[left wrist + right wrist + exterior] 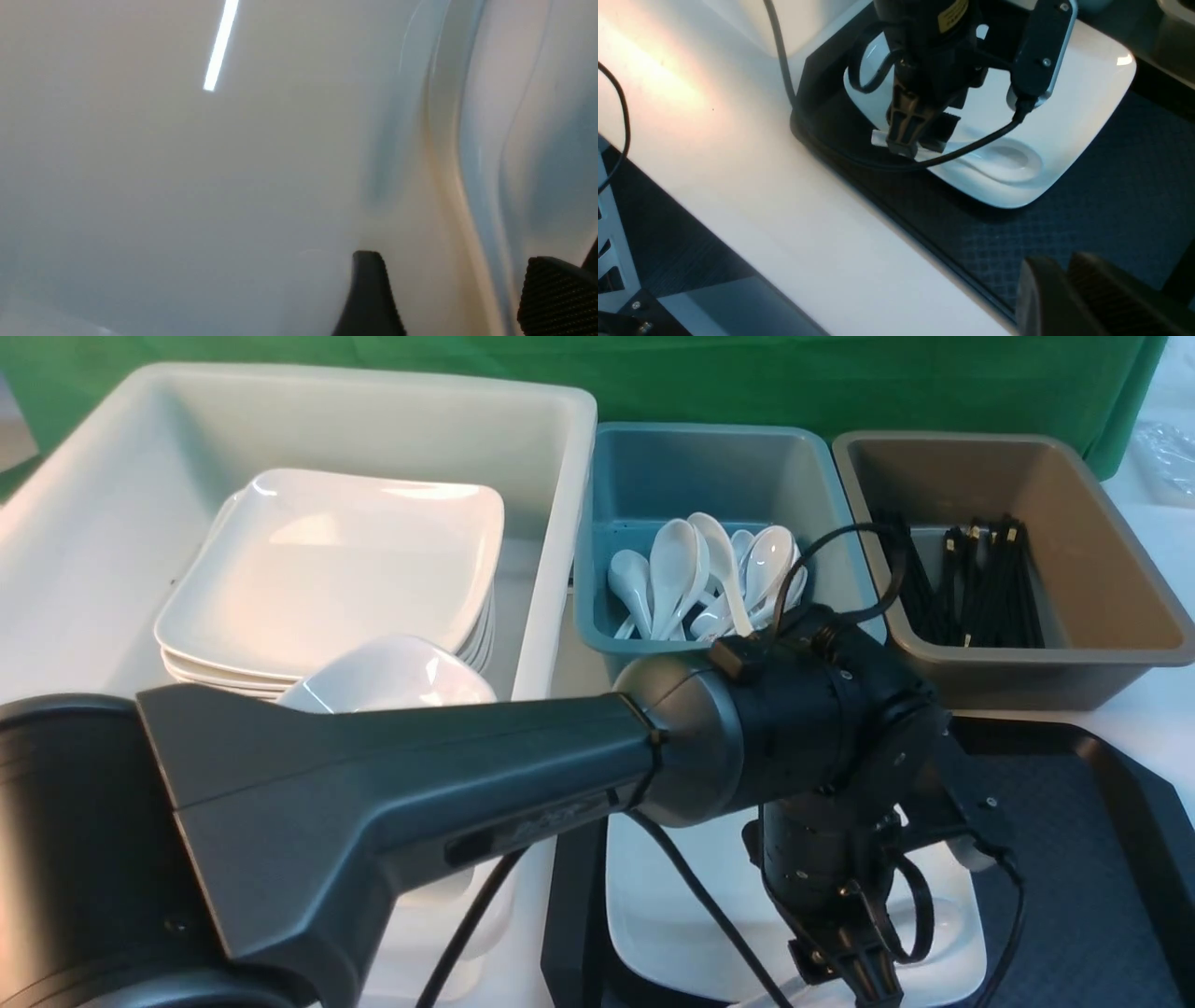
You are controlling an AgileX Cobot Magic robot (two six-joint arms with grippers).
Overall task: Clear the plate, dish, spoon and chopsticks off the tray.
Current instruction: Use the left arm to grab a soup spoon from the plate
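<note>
While the plate (653, 915) still lies on the tray (1074, 821), the left pincer (453, 259) straddles its rim wide open, and the right pincer (1057, 266) hangs nearly closed, empty.

The matte dark-grey tapered left arm (401, 784) ended in a black screw-studded wrist (822, 709) trailing thin black cables (781, 60), with a small yellow label (952, 9) and black diamond-ribbed finger pads (556, 298)

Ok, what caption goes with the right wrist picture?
Open left pincer down at the white plate on the black tray.
</note>
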